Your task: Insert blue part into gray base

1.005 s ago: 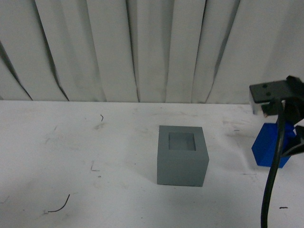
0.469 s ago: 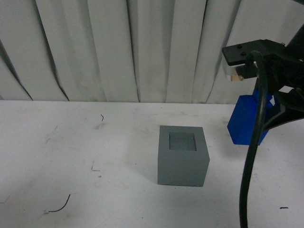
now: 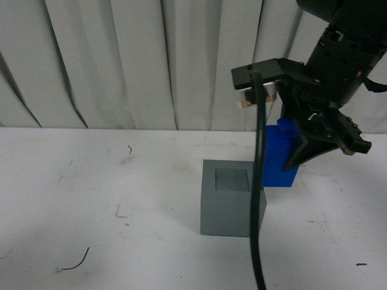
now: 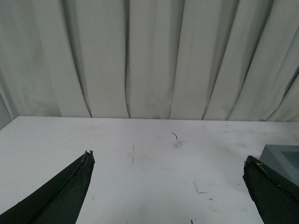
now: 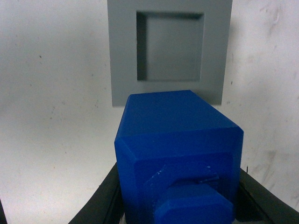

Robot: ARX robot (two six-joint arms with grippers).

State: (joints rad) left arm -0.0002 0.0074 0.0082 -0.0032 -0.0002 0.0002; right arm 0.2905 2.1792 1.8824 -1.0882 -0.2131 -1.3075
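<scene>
The gray base (image 3: 233, 198), a cube with a square recess in its top, stands on the white table. My right gripper (image 3: 302, 142) is shut on the blue part (image 3: 280, 156) and holds it in the air just right of the base and a little above it. In the right wrist view the blue part (image 5: 180, 154) sits between the fingers (image 5: 105, 198) with its knob toward the camera, and the gray base (image 5: 169, 46) lies just beyond its far end. My left gripper (image 4: 170, 163) is open and empty above the bare table; a corner of the base (image 4: 282, 158) shows beside one finger.
The white table (image 3: 91, 205) carries small dark scuff marks and a thin wire scrap (image 3: 75, 261) at the front left. A pleated white curtain (image 3: 121, 60) closes the back. The right arm's black cable (image 3: 259, 199) hangs in front of the base.
My right gripper has lifted the blue part off the table at the far right and carried it up and left, close to the gray base. The base has not moved.
</scene>
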